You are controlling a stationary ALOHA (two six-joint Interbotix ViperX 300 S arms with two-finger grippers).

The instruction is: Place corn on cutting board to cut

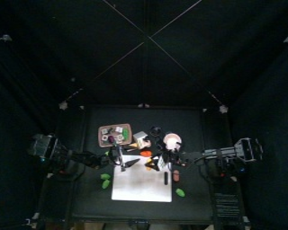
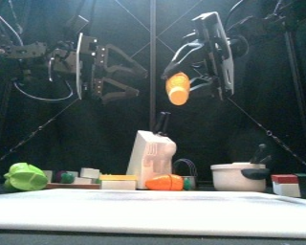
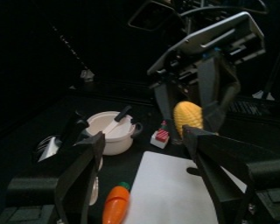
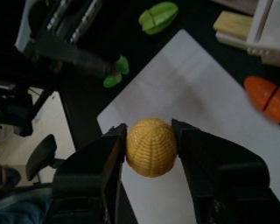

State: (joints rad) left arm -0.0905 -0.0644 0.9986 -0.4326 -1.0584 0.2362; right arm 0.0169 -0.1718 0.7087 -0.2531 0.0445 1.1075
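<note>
The top view looks straight down from far above, so the cutting board shows small at mid-frame. The front view sits low at the cutting board's near edge, looking level across it, close in. The left wrist view looks down over the cutting board from beside it; the right wrist view looks down onto it from close above. All four share the cutting board.

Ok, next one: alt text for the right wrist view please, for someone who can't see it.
The right claw holds a yellow corn cob between its jaws, above the white cutting board. An orange carrot lies at the board's edge, green vegetables sit on the dark table beyond it, and the other arm hangs nearby.
</note>
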